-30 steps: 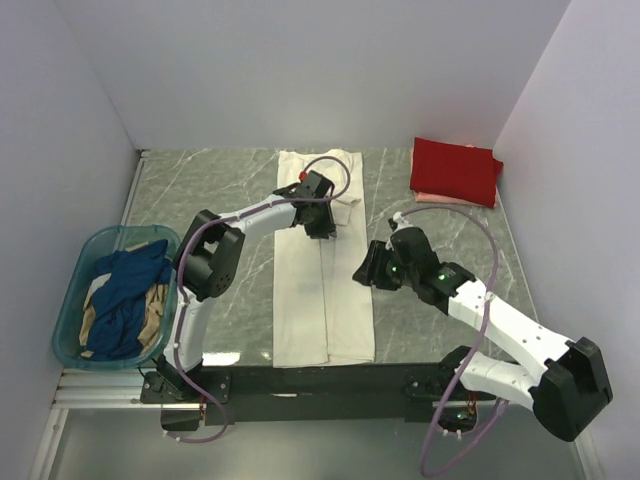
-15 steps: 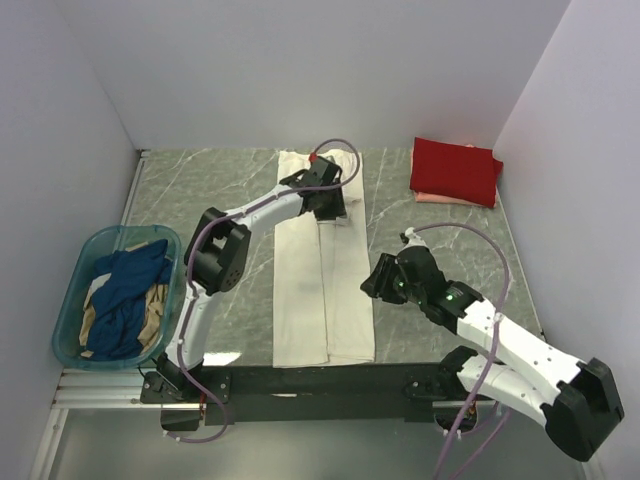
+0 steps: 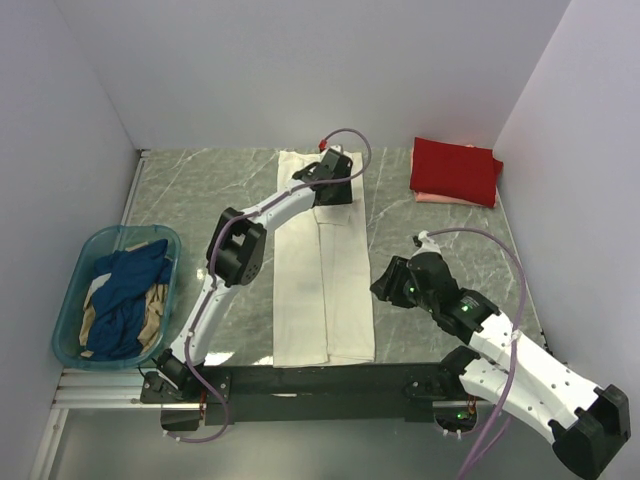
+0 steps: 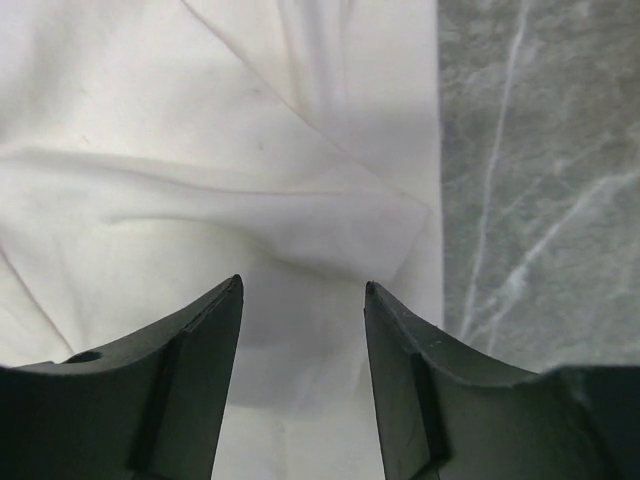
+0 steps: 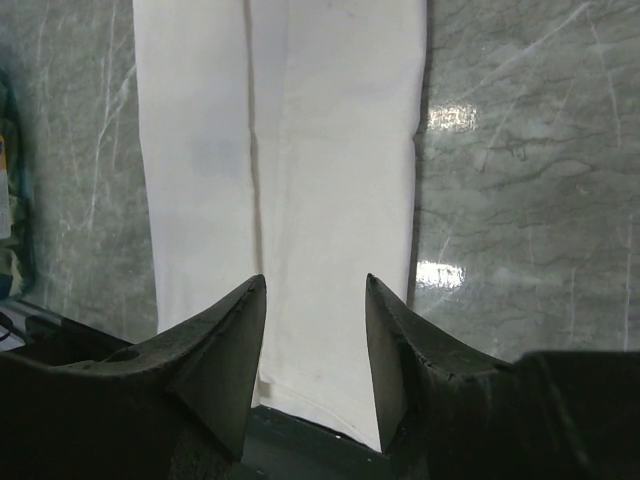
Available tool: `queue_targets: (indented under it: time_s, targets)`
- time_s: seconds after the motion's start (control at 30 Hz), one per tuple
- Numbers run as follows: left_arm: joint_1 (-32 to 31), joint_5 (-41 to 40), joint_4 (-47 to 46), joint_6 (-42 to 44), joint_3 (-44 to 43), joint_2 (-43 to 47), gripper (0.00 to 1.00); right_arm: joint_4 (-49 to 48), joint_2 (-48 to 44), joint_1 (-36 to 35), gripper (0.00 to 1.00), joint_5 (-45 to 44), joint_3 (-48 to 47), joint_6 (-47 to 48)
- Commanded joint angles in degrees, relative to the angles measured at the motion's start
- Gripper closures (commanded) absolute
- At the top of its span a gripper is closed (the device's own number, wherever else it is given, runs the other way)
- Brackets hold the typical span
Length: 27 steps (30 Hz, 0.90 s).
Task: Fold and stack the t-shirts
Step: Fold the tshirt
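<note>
Black left hand [image 4: 303, 288]: about half open, holding nothing, hovering low over the far end of the cream-white t-shirt [image 3: 322, 280], near its right edge.
Cloth under that hand: soft creases and a folded-in flap, with bare counter [image 3: 200, 190] just to the right in the wrist view.
Black right hand [image 5: 316, 284]: parted about halfway, empty, hanging above the counter just right of the same shirt, with the hem and the counter's edge below.
Cream-white t-shirt: flat, a long narrow strip down the middle of the counter, sides already folded inward, end-to-end fold not yet done.
Stack: red t-shirt [image 3: 455, 168] folded on top of a pale pink t-shirt [image 3: 440, 198], far right corner, well apart from the strip.
Teal basket [image 3: 70, 300]: left side, dark blue t-shirt [image 3: 125, 290] and tan t-shirt [image 3: 155, 308] heaped inside, unfolded.
Step in hand, as a guess: gripping both ends to fold the strip across its length.
Risk one: pinching only the top layer, so opening a side flap instead of lifting the whole end.
Risk two: uneven grasps at the two ends, giving a skewed fold and a lopsided bundle for the stack.
Risk three: dragging rather than lifting, rumpling the smooth strip or sliding it off the near edge.
</note>
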State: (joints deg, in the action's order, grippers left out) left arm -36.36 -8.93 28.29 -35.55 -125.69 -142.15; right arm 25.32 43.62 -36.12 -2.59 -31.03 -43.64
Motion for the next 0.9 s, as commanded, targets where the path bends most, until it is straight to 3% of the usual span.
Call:
queue_targets:
  time_s: [0.0,0.53,0.87]
  targets:
    - [-0.99,-5.39,-2.80,5.48,-2.98,-0.59,0.42,1.92,-2.39,0.17,0.48,-2.86,-0.79,0.92]
    - [-6.18,-16.55,-7.81,14.98,-4.92,-3.31,0.42,1.40,-2.66,0.17,0.48,-2.95,0.62,0.92]
    - [-6.18,-19.54,-11.68,17.44,-5.27,-5.51,0.50,1.40,-2.75,0.35,0.48,-2.60,0.88,1.01]
